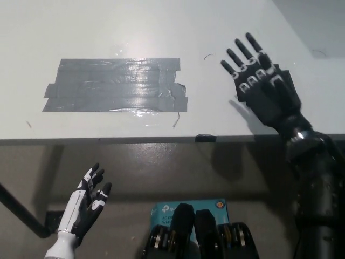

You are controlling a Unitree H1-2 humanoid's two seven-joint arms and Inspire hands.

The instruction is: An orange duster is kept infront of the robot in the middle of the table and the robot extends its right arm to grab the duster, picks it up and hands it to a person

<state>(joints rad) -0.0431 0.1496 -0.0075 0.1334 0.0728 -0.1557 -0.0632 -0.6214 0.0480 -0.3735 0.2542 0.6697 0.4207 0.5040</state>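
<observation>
White table [108, 27] has a grey tape patch [116, 84] on it; right hand [262, 89] hovers above, spread wide, holding nothing. Left hand [86, 204] rests low, fingers apart too.

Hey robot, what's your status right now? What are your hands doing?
Right hand open above the table. Left hand open, resting below the table edge. No duster in view. Nothing in the way.

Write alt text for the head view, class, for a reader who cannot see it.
The robot's black right hand hangs open over a white table, holding nothing. A patch of grey tape lies to its left. The white left hand rests open below the table edge.
</observation>
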